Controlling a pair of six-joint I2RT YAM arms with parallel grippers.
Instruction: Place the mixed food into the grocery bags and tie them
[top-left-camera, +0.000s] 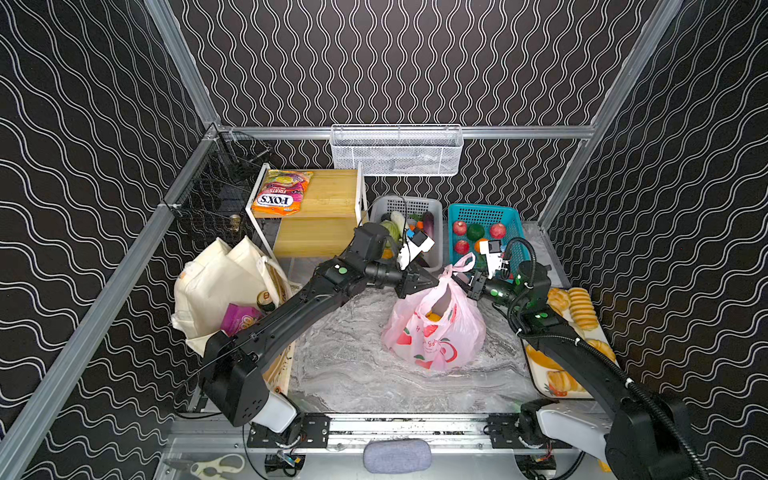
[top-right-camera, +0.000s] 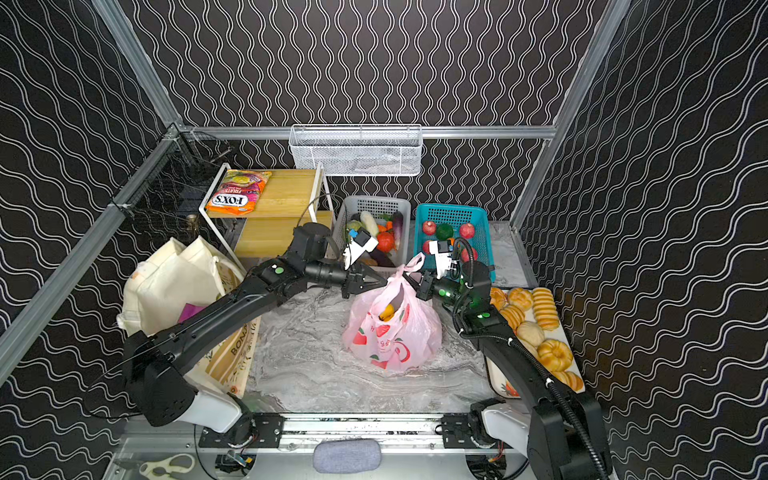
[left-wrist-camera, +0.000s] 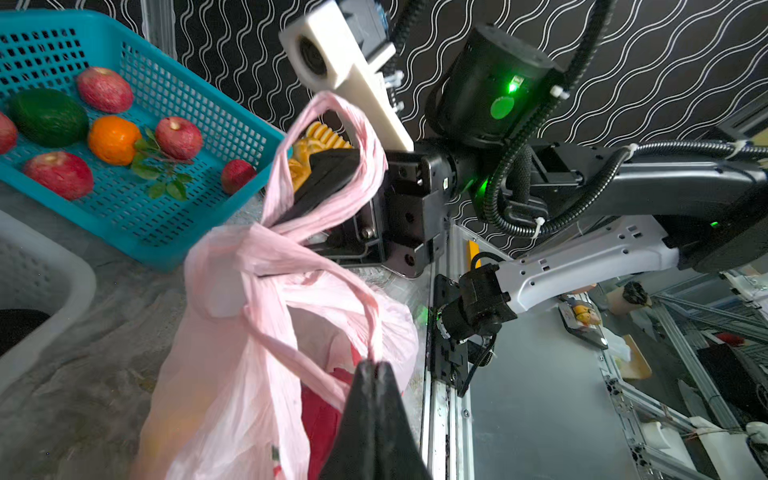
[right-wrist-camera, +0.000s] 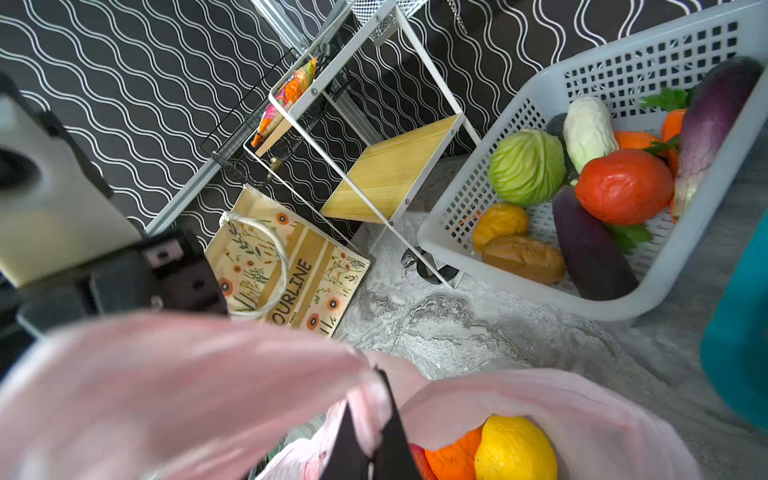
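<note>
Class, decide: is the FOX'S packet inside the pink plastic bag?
No, the FOX'S packet lies on the top wooden shelf, apart from the pink plastic bag.

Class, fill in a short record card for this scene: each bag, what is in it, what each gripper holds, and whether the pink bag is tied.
Pink plastic bag: upright in the middle, mouth open
Inside it: yellow fruit, orange fruit
Left gripper: jaws shut on near handle
Right gripper: jaws shut on far handle
Canvas tote: slumped at the left, holding a purple packet and a can
Tied: not yet
</note>
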